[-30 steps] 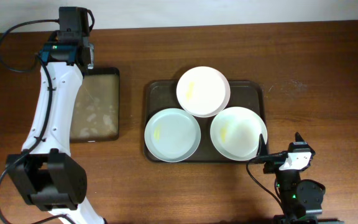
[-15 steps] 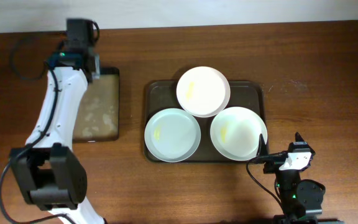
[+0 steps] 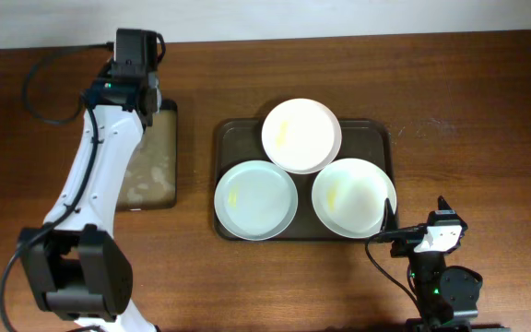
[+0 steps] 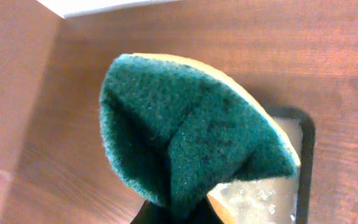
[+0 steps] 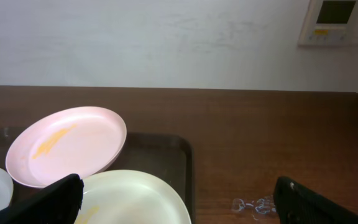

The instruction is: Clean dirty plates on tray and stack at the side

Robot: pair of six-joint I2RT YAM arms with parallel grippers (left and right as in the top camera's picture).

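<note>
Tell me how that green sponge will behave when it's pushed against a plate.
The sponge looks soft: it's folded double in the left pincer, so it'll likely squash, not push stiffly. Its coarse green face should probably drag rather than slip. Yellow foam backing suggests it's light.

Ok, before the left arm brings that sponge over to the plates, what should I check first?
1. Sponge secure in left tool: ok, pinched and folded.
2. Sponge wet enough: cannot tell.
3. Back plate, left plate and right plate on the tray: ok.
4. Plates lying flat: not ok, back plate leans on the other two.
5. Plates clean: not ok, yellow smears on each.
6. Right tool free to steady a plate: ok, open and empty.
</note>
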